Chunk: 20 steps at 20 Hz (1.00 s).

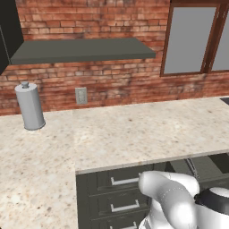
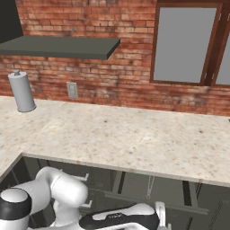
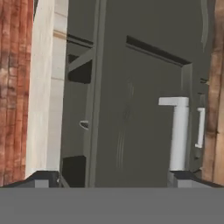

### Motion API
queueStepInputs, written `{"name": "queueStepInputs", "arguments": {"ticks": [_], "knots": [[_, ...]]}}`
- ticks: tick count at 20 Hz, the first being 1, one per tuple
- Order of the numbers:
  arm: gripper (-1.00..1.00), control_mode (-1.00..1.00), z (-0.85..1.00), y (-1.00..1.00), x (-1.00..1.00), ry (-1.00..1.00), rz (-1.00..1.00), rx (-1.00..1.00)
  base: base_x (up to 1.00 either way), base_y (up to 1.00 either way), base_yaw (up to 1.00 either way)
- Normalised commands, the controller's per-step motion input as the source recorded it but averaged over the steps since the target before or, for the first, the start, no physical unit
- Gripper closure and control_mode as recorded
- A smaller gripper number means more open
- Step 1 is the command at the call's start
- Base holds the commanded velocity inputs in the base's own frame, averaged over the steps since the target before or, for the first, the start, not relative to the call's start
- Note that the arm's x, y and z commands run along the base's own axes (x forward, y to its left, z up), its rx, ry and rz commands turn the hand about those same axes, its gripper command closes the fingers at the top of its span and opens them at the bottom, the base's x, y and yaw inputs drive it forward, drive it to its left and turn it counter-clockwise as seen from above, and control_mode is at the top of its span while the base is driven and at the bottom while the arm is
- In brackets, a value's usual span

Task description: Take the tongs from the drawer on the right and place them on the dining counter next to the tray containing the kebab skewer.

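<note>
a: any writing to read here?

b: the small grey wall plate (image 1: 81, 95) on the red brick wall (image 1: 89, 18) is too blurred to make out any lettering. the tall grey metal cylinder with a knob on top (image 1: 29, 107) has a plain side, with no mark i can make out.

a: what does that cylinder hold?

b: i can't tell; it's closed. it stands upright on the beige speckled stone worktop (image 1: 134, 129), near the wall at the left, below the flat dark grey wall shelf (image 1: 85, 50).

a: and the drawer?

b: the wide dark charcoal drawer (image 2: 130, 186) is pulled out from under the worktop's front edge, at the right of the cabinet run. its grey floor is open to view from above.

a: what's in it?

b: the long slim grey metal tongs (image 2: 149, 186) lie on the drawer floor, pointing from front to back. in the left base view they show as thin pale lines just under the worktop edge. in the hand view there are faint pale streaks on the drawer's front panel, too dim to be sure of.

a: the robot's two-finger gripper (image 3: 113, 178)?

b: it hangs low in front of the drawer, looking into it. its fingertips (image 3: 41, 178) stand spread wide apart, released, with nothing between them and well clear of the tongs.

a: anything beside it?

b: smaller charcoal drawers with short silver bar handles (image 1: 125, 180) sit shut to the left.
</note>
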Motion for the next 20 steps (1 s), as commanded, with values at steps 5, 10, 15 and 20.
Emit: {"name": "queueStepInputs", "arguments": {"ticks": [5, 10, 15, 20], "knots": [[-1.0, -1.0, 0.34, 0.01, 0.06, 0.12, 0.09, -0.03, 0.0, 0.0, 0.0], [-1.0, -1.0, 0.23, 0.12, 0.16, 0.17, 0.08, -0.02, 0.0, 0.0, 0.0], [-1.0, -1.0, 0.02, 0.11, 0.23, 0.16, 0.01, -0.01, 0.0, 0.0, 0.0], [-1.0, -1.0, 0.0, 0.0, 0.28, 0.08, 0.0, 0.0, 0.0, 0.0, 0.0]]}}
